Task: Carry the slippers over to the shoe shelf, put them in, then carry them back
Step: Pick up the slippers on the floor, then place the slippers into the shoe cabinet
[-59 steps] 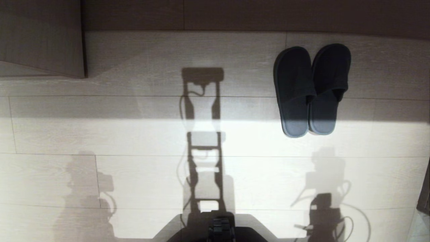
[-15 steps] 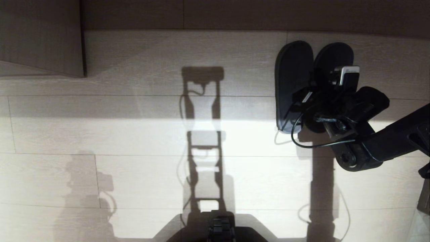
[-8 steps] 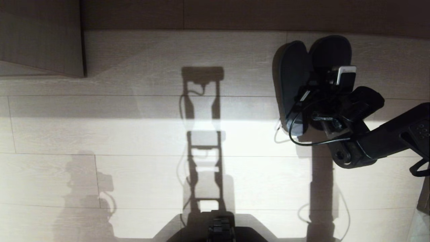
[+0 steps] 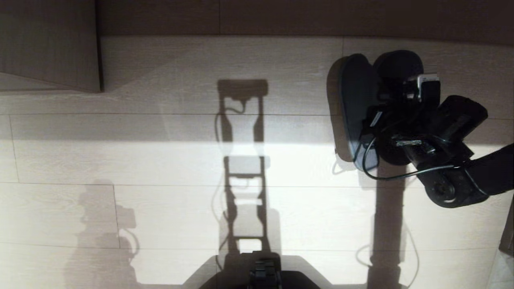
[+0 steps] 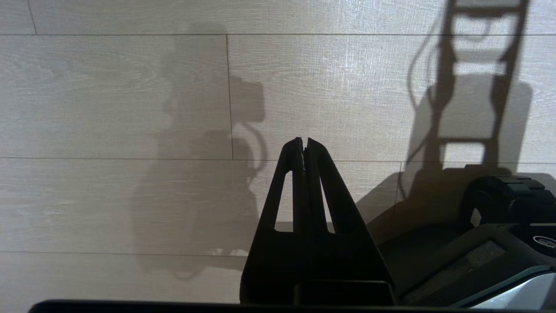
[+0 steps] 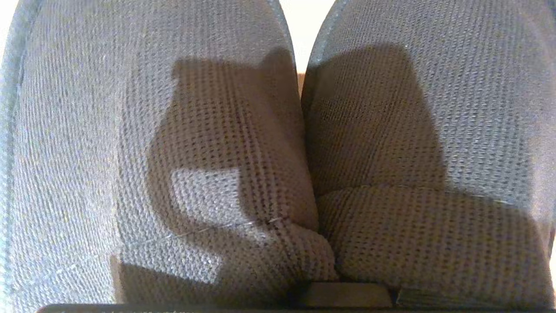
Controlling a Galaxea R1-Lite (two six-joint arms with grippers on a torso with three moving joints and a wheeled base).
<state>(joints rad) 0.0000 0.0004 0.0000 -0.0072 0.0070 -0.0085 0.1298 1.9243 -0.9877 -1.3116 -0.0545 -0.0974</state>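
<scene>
Gripping the slippers (image 4: pixel 357 100) with the right fingers (image 4: pixel 383 110), closed almost fully on cloth. Pinching, as far as can be judged, the two inner edges of the uppers where the pair meets. Cannot see the fingertips themselves in either view, hidden behind the wrist and its camera. In the right wrist view, filled edge to edge by the slippers (image 6: pixel 173 130), side by side and touching along a centre seam, with cloth bunched nearest the fingers.

Lying straight ahead of the fingers, long axes parallel and running directly away from them, toes at the far end, open backs at the near end. Tipped rather than flat: one on each side of the fingers, the left one rolled onto its outer edge, with a shadow just beside it on the floor (image 4: pixel 160 160). Probably clear of the floor, or barely resting; hard to tell which.

Reaching in from the right, wrist bent down and forward over the backs of the pair. Clearly the nearer arm. Left fingers (image 5: pixel 304 145) pressed together on nothing, parked low beside the base, well apart from the pair.

Next, likely a lift and carry with both hanging from one pinch. Worth watching for one slipper slipping free, the hold being on soft cloth near one end only.
</scene>
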